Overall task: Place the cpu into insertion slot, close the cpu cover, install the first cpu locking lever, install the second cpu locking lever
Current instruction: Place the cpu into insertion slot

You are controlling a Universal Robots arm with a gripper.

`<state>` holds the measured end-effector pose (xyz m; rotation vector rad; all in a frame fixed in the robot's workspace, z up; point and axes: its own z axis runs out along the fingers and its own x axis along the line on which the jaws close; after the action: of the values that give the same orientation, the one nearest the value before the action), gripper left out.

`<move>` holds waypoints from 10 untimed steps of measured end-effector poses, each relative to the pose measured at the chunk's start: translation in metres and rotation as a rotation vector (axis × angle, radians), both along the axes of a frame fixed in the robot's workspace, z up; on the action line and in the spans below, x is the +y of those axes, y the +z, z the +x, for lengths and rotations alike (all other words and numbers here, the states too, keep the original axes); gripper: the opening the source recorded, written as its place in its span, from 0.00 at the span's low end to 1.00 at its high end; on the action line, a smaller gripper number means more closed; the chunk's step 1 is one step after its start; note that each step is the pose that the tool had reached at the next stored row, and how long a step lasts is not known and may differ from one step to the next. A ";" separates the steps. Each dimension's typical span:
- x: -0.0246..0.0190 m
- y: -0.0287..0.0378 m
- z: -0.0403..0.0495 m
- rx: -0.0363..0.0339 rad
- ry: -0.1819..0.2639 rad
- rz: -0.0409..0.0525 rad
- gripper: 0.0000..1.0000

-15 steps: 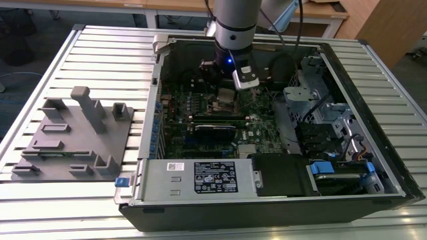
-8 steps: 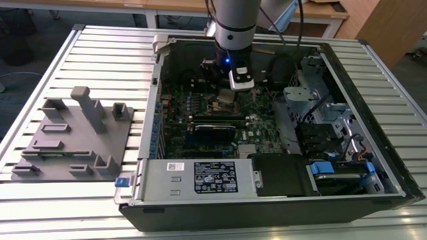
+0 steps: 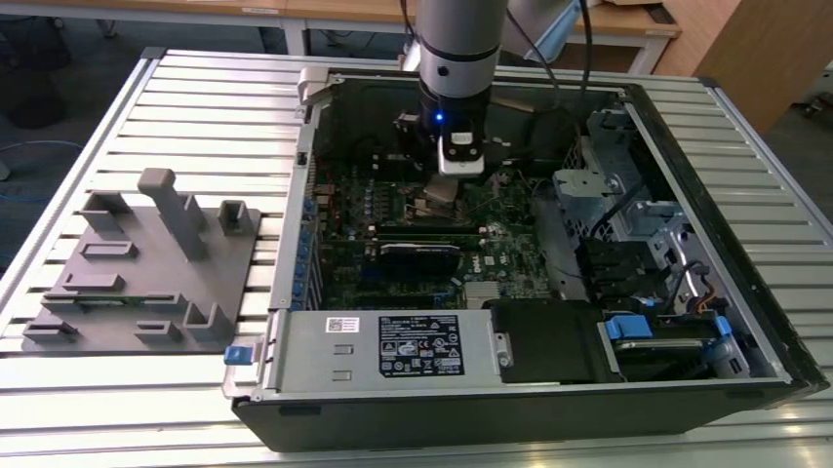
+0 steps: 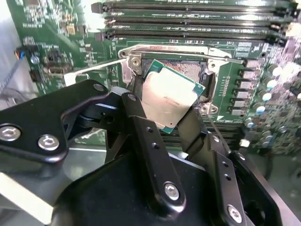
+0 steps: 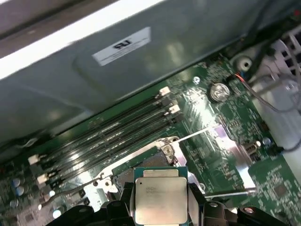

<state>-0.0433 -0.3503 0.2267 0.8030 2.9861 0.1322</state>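
The claw (image 4: 168, 101) is clenched on the cpu (image 4: 173, 94), black fingers (image 4: 141, 122) pressing two opposite edges; the chip hangs just over the insertion slot (image 4: 181, 67) in the green motherboard (image 4: 47, 37); the long black memory slots (image 4: 188, 21) lie beyond.

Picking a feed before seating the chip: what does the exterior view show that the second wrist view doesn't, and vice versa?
Exterior view: the open computer case, the grey fixture block beside it, and the arm above it. Second wrist view: the cpu over the insertion slot, clamped between black fingers. Both: the hand and the green motherboard.
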 end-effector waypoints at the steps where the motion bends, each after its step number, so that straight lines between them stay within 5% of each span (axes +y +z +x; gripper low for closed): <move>1: 0.0000 -0.0001 0.0000 0.0000 -0.018 0.0000 0.54; 10: 0.0000 -0.0006 0.0000 0.0000 -0.178 0.0000 0.54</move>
<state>-0.0433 -0.3503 0.2260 1.0629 2.8962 0.1250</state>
